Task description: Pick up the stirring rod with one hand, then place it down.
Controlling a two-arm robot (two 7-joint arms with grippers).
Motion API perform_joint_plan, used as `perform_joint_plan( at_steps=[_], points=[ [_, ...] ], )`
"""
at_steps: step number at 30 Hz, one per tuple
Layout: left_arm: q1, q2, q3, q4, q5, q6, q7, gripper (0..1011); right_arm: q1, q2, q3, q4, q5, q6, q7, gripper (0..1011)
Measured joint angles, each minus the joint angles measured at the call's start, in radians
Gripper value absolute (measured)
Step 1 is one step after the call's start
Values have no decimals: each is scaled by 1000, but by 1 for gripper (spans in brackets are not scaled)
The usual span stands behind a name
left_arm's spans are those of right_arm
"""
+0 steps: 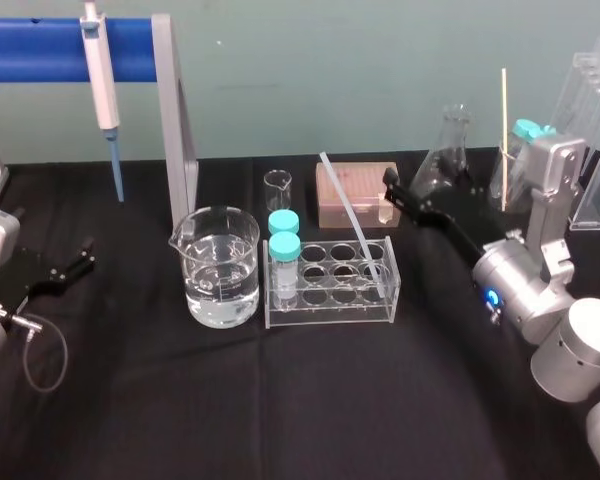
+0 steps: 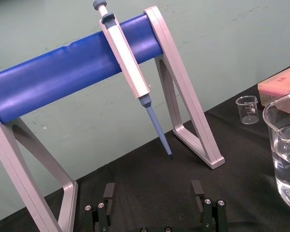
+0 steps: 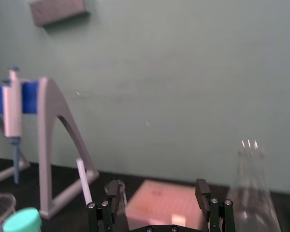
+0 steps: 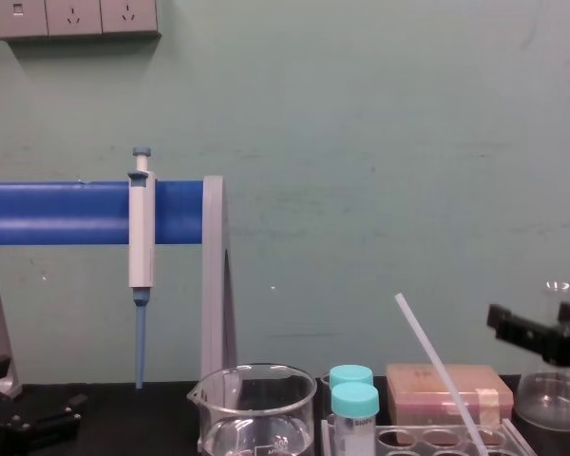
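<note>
I am seeing the right gripper (image 1: 390,192) wide open and empty; the stirring rod (image 1: 354,220) is leaning in the rack (image 1: 330,318) just left of it. By my judgement, lifting and placing are both pending, and the left gripper (image 1: 75,262) is idling open.

White stirring rod (image 1: 351,215); blue bar (image 1: 40,48); teal vial caps (image 1: 284,246); black tablecloth (image 1: 280,400).

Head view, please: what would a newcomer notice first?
First, the stirring rod leaning out of the clear rack at centre, with the open right end effector to its right. Then the pipette hanging on the blue bar at back left; the left end effector sits open at the left edge.
</note>
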Motion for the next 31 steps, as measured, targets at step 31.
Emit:
perform_joint_plan(
  at_steps=[31],
  points=[
    [0, 0, 0, 0, 0, 0, 0, 1000, -15, -12, 8, -5, -4, 58, -7, 1000]
  ],
)
